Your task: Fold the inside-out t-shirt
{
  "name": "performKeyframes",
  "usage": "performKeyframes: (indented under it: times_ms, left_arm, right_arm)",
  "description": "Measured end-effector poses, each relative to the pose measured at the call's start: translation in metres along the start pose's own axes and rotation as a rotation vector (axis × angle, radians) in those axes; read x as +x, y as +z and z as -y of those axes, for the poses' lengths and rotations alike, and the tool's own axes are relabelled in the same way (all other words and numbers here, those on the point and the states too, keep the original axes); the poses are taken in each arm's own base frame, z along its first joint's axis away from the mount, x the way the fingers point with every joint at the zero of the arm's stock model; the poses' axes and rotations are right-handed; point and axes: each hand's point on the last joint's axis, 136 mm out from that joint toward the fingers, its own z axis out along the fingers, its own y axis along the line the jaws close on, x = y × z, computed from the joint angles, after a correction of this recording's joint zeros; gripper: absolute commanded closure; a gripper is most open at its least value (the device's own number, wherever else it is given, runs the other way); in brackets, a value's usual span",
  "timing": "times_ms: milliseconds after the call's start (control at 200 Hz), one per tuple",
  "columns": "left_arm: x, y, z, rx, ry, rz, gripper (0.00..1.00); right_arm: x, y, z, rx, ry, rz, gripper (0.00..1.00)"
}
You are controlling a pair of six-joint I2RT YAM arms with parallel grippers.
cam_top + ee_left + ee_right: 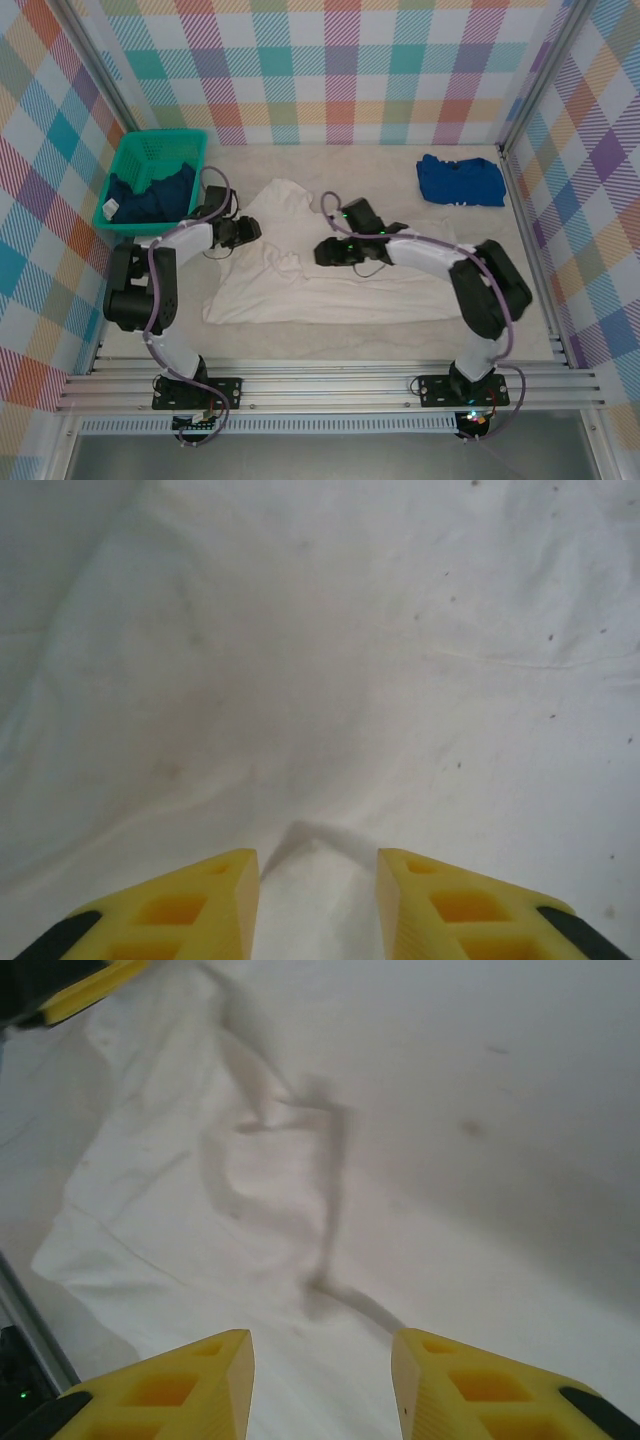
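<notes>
Left gripper (318,868) nearest: jaws part-spread, a ridge of white cloth rising between them; whether it is pinched, cannot tell. Right gripper (322,1350): jaws spread above rumpled fabric. Inside-out t-shirt (290,285) lies crumpled mid-surface (420,335), both grippers over it.

Left arm (150,290): rises from its base at the near left, elbow folded out to the left, pale forearm reaching right and slightly far.
Left gripper (250,230): low, pointing right toward the middle.
Left fingers (205,905): yellow with dark backs, tips level and standing apart, a clear gap between them.
Right arm (485,285): rises from its base at the near right, dark elbow bent on the right, pale forearm stretched left.
Right gripper (322,250): low, pointing left, facing the left gripper and near it but not touching.
Right fingers (445,1385): yellow, parted, tips level.
</notes>
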Motion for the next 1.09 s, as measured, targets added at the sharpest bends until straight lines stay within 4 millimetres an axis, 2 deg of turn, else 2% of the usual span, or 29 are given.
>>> performKeyframes:
  times_ms: [70, 150, 575, 850, 1095]
  left_arm:
    - [-0.003, 0.005, 0.003, 0.014, 0.017, -0.007, 0.70]
    - [-0.003, 0.010, 0.006, 0.029, 0.031, -0.022, 0.72]
    - [0.014, 0.027, 0.002, 0.041, 0.026, -0.103, 0.72]
    - [0.012, 0.027, -0.008, -0.015, 0.033, -0.089, 0.66]
    - [0.012, 0.029, -0.009, -0.021, 0.034, -0.091, 0.81]
  right_arm:
    - [-0.004, 0.015, -0.010, -0.026, -0.012, -0.010, 0.60]
    - [-0.006, 0.022, -0.010, -0.031, -0.003, -0.014, 0.60]
    - [-0.005, 0.023, 0.000, 0.014, 0.012, -0.015, 0.60]
    - [-0.002, 0.023, 0.003, 0.024, 0.017, -0.021, 0.60]
    - [-0.001, 0.023, 0.004, 0.027, 0.018, -0.024, 0.60]
